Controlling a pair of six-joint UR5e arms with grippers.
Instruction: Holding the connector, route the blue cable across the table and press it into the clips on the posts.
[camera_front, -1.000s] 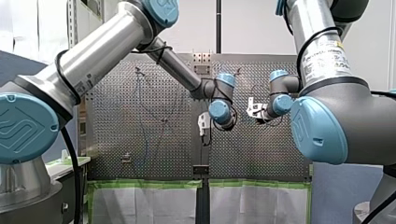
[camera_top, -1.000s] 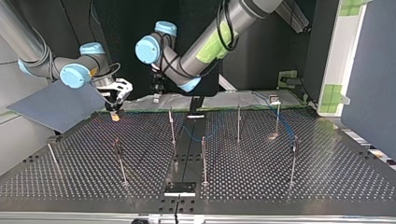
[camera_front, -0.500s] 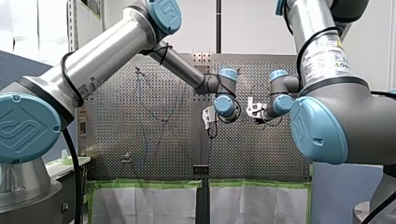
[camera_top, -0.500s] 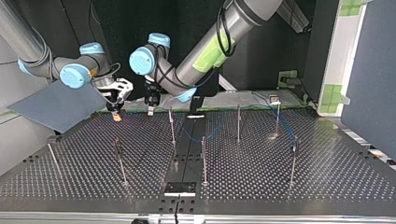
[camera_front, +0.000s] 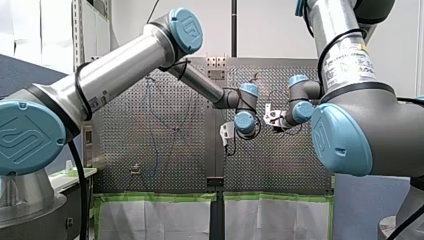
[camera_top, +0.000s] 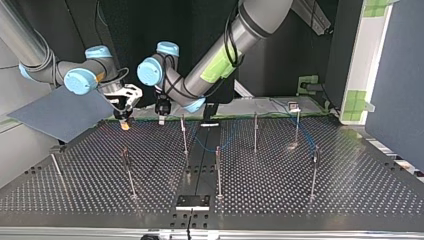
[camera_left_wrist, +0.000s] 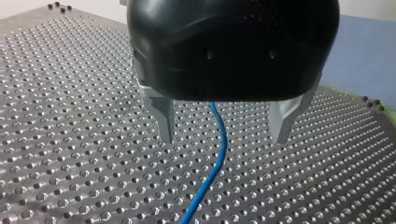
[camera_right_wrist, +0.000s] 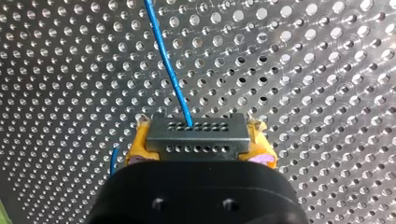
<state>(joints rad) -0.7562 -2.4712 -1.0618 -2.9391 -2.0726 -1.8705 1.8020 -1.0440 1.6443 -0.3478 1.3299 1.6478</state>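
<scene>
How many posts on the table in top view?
7 posts, by the top view: far left, left of centre, centre, right, and three further back. Others at the back may be hidden.

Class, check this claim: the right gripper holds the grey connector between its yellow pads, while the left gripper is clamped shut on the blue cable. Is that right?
Not quite. The left wrist view shows the left gripper open: its metal fingers stand apart, with the blue cable running unclamped between them. The right gripper does hold the grey connector between its yellow pads.
</scene>
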